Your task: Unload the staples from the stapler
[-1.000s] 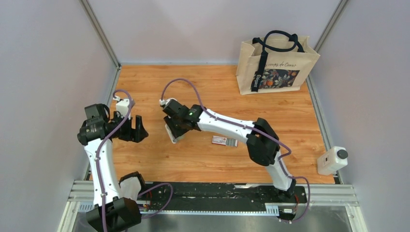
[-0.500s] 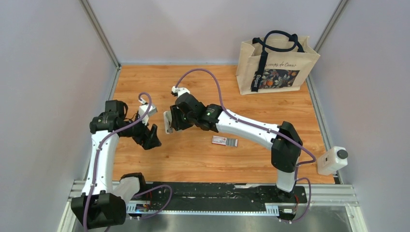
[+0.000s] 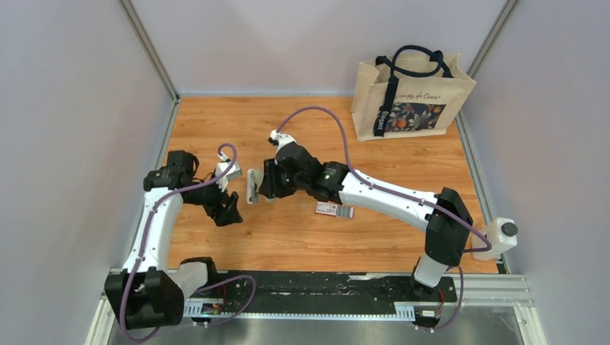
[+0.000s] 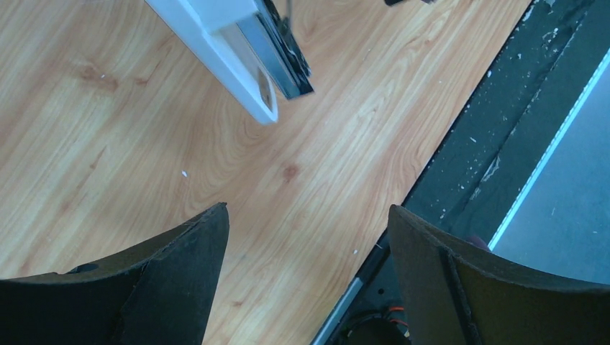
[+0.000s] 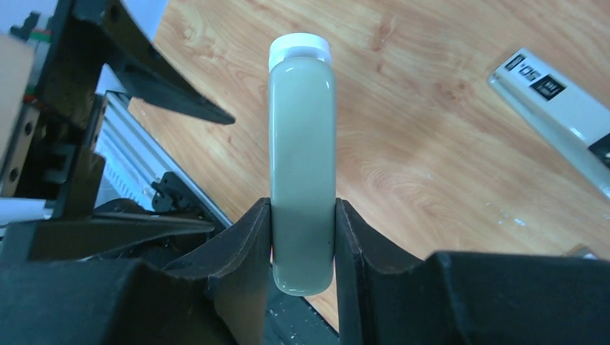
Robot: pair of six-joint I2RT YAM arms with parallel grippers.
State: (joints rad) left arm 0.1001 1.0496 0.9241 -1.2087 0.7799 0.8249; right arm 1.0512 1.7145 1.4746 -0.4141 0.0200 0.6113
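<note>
The stapler (image 3: 252,185) is pale grey-green on top and white below, with a silver and dark metal rail. My right gripper (image 3: 265,182) is shut on its rear end and holds it above the table. In the right wrist view the stapler (image 5: 302,144) sticks out forward between the fingers of the right gripper (image 5: 303,208). My left gripper (image 3: 229,208) is open and empty, just left of and below the stapler's free end. In the left wrist view the stapler's tip (image 4: 252,57) hangs ahead of the left gripper (image 4: 309,212), apart from it.
A flat red-and-white box (image 3: 334,210) lies on the wooden table right of the stapler; it also shows in the right wrist view (image 5: 554,100). A printed tote bag (image 3: 410,90) stands at the back right. A white device (image 3: 495,238) sits at the right edge. A black rail (image 3: 324,287) runs along the near edge.
My right gripper has carried the stapler up. My left arm has swung right toward the middle, its open gripper now close beside the stapler.
</note>
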